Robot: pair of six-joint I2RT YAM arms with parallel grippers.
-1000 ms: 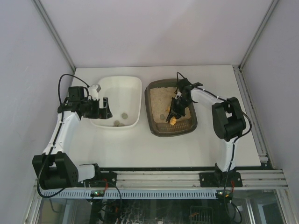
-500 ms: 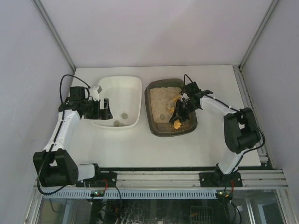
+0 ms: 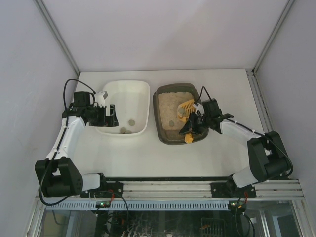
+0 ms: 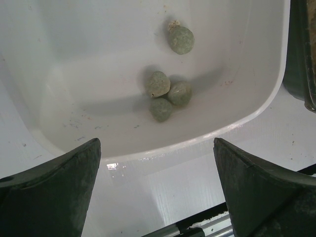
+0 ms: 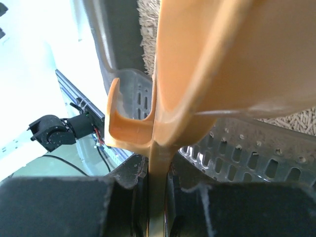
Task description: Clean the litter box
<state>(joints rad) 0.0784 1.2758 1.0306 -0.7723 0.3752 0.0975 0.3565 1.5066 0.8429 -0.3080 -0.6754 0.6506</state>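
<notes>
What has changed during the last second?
The right end effector, shut on the orange scoop, moved toward the right side of the litter box, and its elbow swung out to the right. The left end effector stayed open beside the white tray; the pellets inside did not move.

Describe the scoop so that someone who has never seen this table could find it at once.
On the white table, find the dark litter box holding sand, right of the white tray. The scoop slants over its right side, clamped in the right tool. It alone is orange.
</notes>
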